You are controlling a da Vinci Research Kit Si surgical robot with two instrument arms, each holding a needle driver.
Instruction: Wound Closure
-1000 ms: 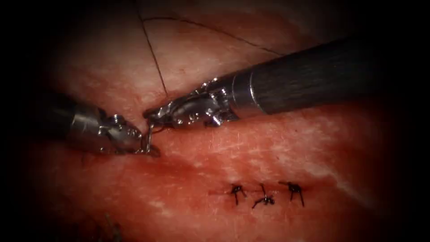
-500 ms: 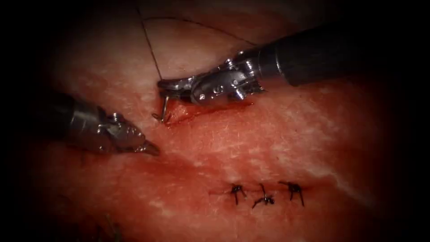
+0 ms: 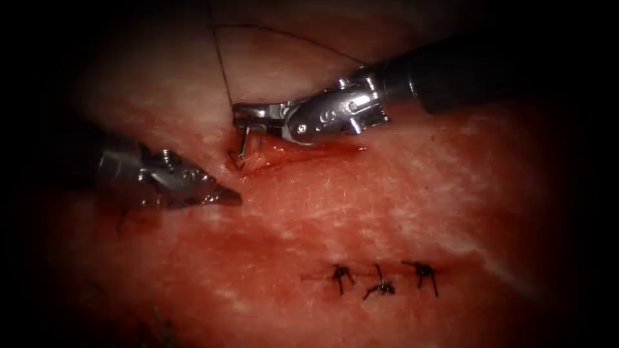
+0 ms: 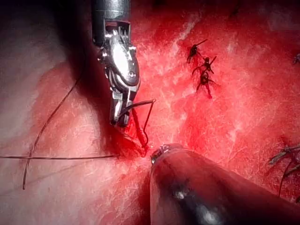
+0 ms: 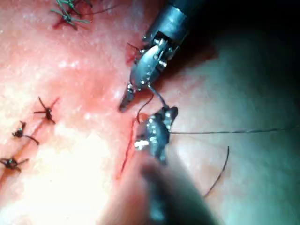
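Right tool (image 3: 248, 119) is gripping the needle (image 3: 242, 143) at the cut (image 3: 284, 154), tip down; left tool (image 3: 225, 196), jaws closed empty, is waiting beside it; a firm, square grip matters.

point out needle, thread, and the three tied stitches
needle (image 3: 242, 143): endoscope view, mid-shaft below right tool's jaws.
thread (image 3: 222, 67): endoscope view, strand running up from those jaws.
tied stitches (image 3: 380, 281): endoscope view, middle knot.

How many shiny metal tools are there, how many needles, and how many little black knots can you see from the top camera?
Metal tools: 2, the left tool holding nothing and the right tool gripping the needle.
Needles: 1, the needle, tip down at the cut in the tissue.
Black knots: 3, at and.
Total: 6.
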